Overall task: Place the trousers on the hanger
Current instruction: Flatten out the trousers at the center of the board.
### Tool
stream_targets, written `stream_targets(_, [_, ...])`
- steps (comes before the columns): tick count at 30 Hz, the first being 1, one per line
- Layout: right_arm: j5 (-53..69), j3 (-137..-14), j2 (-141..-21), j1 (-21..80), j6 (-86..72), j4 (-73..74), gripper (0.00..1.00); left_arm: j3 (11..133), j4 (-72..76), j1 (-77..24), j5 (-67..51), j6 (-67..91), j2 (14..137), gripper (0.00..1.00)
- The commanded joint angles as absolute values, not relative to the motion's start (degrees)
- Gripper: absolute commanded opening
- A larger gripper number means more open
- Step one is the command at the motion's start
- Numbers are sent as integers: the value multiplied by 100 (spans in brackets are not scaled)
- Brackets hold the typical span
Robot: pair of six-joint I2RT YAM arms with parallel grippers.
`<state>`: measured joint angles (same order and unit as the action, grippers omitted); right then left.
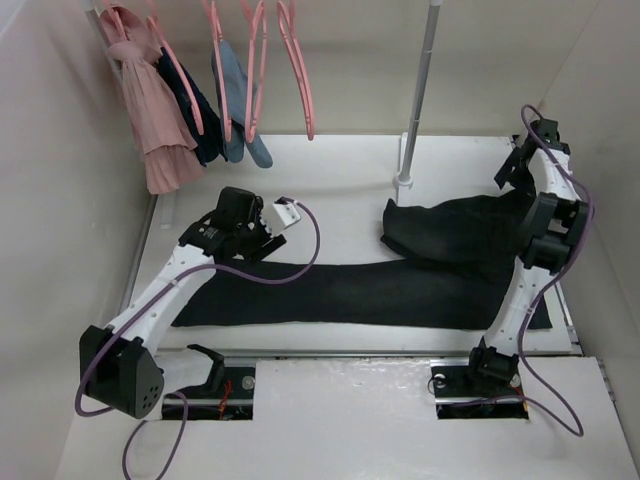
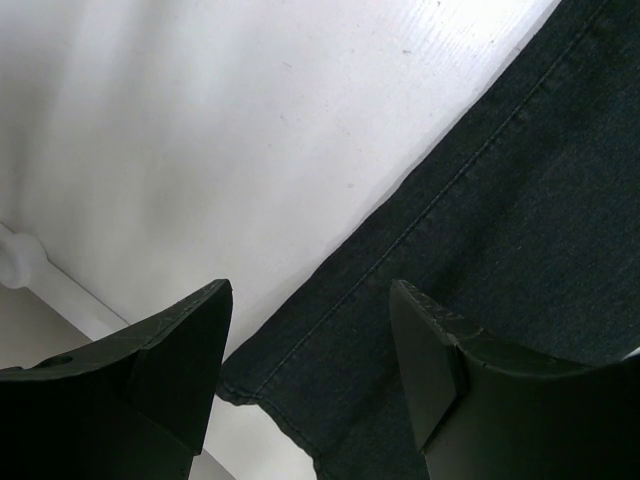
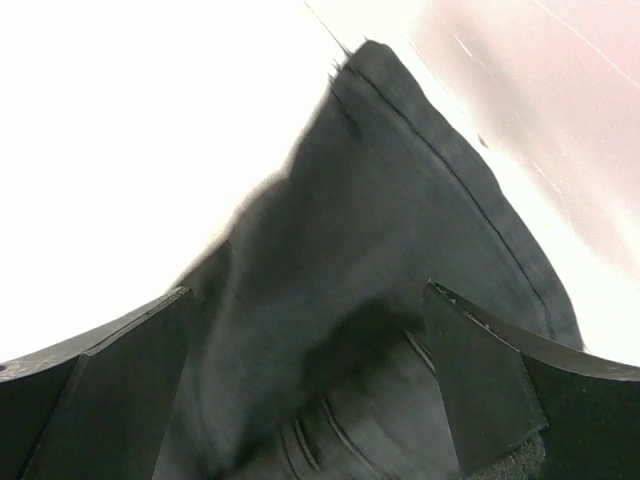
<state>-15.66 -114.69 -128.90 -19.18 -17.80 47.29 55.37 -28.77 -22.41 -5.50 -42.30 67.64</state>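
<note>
Black trousers (image 1: 380, 290) lie flat across the overhead view's centre, bunched at right. Pink hangers hang at upper centre, left of a pole (image 1: 420, 90).

Left wrist view: the left claw (image 2: 310, 290), half spread and empty, straddles their edge, probably to pinch it.

Right wrist view: the right claw (image 3: 308, 300) gapes wide over bunched cloth.

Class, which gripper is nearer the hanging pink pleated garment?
Left. The left gripper hovers to the right of the pink pleated garment, nearby; the right gripper is far across.
</note>
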Motion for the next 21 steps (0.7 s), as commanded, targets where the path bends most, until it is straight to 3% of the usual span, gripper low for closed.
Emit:
stream_targets(1, [-1696, -11821, -13332, -1890, -1846, 5115, 100, 5845, -2979, -2268, -466, -4148, 6776, 61])
stream_targets(4, [-1486, -11821, -13509, -1890, -1793, 5115, 94, 5845, -2979, -2268, -413, -4096, 6776, 61])
stream_targets(5, [-1424, -11760, -13587, -1890, -1793, 5115, 73, 5845, -2979, -2268, -413, -4096, 6776, 61])
stream_targets(6, [-1424, -11760, -13588, -1890, -1793, 5115, 60, 5845, -3032, -2268, -413, -4096, 6724, 61])
stream_targets(7, [-1363, -11708, -13588, -1890, -1793, 5115, 30, 5845, -3032, -2268, -413, -4096, 6724, 61])
stream_targets(8, [-1362, -11707, -13588, -1890, -1793, 5063, 30, 5845, -3032, -2268, -413, -4043, 6724, 61])
stream_targets(9, [-1362, -11637, -13518, -1890, -1793, 5063, 0, 5845, -3032, -2268, -413, -4043, 6724, 61])
stream_targets(16, [-1888, -10954, -12052, -1241, -1433, 4580, 0, 6108, -2971, -2268, -632, -3710, 6662, 61])
stream_targets(21, [-2364, -9373, -9751, 129, -977, 3220, 0, 6319, -2752, -2268, -1001, -3095, 6557, 61])
